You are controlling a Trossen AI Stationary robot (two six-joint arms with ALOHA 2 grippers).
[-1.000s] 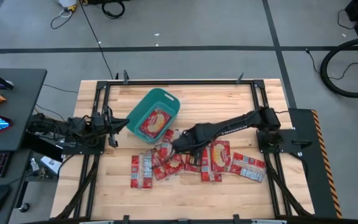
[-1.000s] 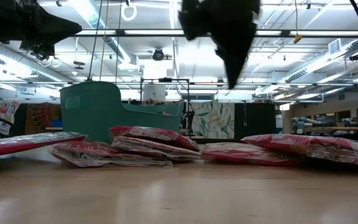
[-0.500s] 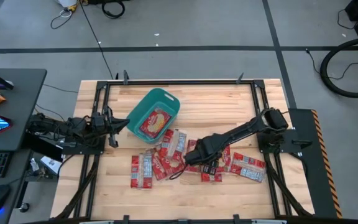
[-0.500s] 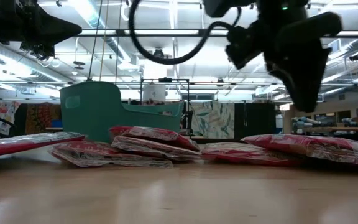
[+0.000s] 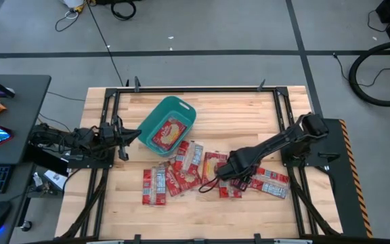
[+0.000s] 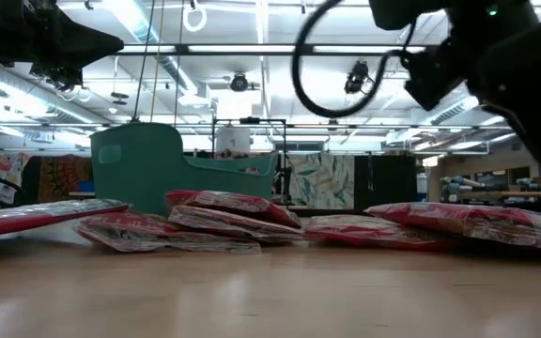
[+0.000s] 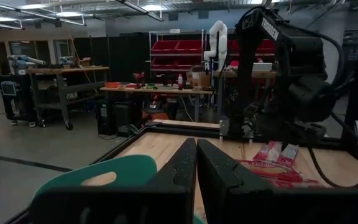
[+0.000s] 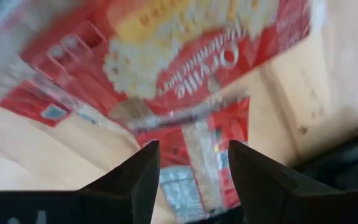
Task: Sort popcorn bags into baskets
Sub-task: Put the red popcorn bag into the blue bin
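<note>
A robotics lab or workshop: long ceiling strip lights [image 6: 252, 49], red wall-mounted storage bins [image 7: 185, 53], cluttered workbenches [image 7: 157, 90], a white robot arm [image 7: 216, 37], bare concrete floor [image 5: 202, 27].

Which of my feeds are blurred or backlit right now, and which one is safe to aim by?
Right wrist view: the popcorn bags smear with motion blur past the open right tool. Low view: bright ceiling lights leave the arm a dark silhouette, and the teal basket looks dim. High view: evenly lit and sharp, so aim by it.
</note>
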